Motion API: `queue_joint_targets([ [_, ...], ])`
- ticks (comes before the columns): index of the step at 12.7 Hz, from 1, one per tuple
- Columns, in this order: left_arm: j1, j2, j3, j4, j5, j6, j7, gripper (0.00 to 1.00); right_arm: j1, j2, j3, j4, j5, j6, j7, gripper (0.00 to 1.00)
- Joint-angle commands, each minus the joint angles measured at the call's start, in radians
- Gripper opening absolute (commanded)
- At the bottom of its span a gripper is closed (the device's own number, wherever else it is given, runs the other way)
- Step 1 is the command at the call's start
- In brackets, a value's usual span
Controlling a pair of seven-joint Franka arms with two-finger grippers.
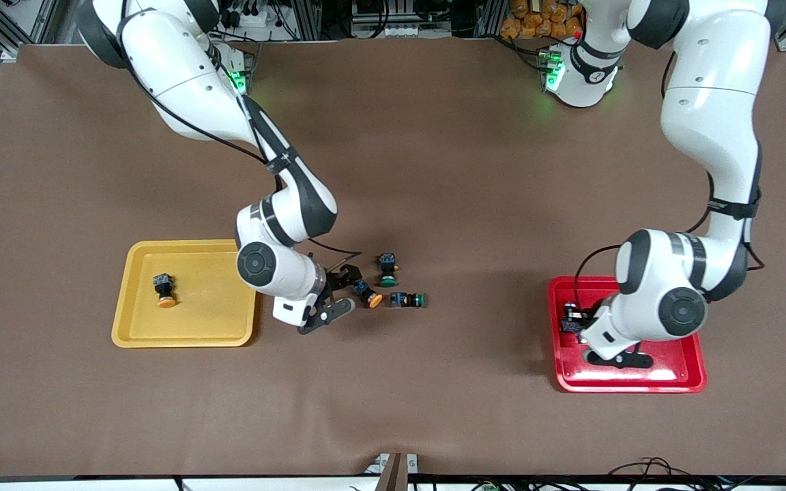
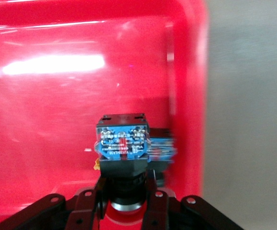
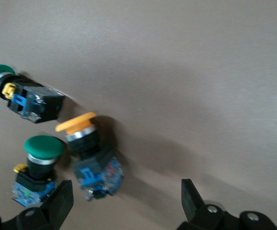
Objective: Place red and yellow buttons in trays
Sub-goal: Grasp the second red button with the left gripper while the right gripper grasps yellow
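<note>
My left gripper (image 1: 578, 322) is low in the glossy red tray (image 1: 666, 374) and shut on a button (image 2: 121, 141) by its neck, blue-grey back up; its cap is mostly hidden between the fingers (image 2: 153, 203). A second button (image 2: 161, 146) lies right beside it in the red tray (image 2: 57, 96). My right gripper (image 1: 340, 295) is open and low over the table beside an orange-yellow capped button (image 1: 370, 295). In the right wrist view this button (image 3: 88, 155) lies just ahead of the open gripper (image 3: 126, 206), close to one finger. Another orange-yellow button (image 1: 164, 290) lies in the yellow tray (image 1: 140, 334).
Two green-capped buttons lie by the loose yellow one: one (image 1: 387, 268) farther from the front camera, one (image 1: 409, 299) toward the left arm's end. They also show in the right wrist view, both on their sides (image 3: 26, 98). Brown mat (image 1: 434, 170) covers the table.
</note>
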Motion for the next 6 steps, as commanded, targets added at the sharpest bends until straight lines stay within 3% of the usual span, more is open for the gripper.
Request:
queue_joint_targets([
  [1, 0.035, -0.002, -0.012, -0.012, 0.017, -0.008, 0.043, 0.08, 0.031, 0.054, -0.007, 0.061, 0.011, 0.033, 0.042, 1.0],
  [3, 0.045, -0.001, -0.012, -0.012, 0.017, -0.008, 0.043, 0.26, 0.052, 0.067, -0.01, 0.06, 0.002, 0.05, 0.042, 1.0],
  [5, 0.045, 0.001, -0.012, -0.012, 0.017, -0.008, 0.043, 0.45, 0.052, 0.07, -0.01, 0.06, -0.001, 0.062, 0.042, 0.72],
  [6, 0.045, 0.001, -0.011, -0.012, 0.017, -0.008, 0.042, 0.49, 0.052, 0.074, -0.01, 0.06, 0.001, 0.065, 0.044, 0.67],
])
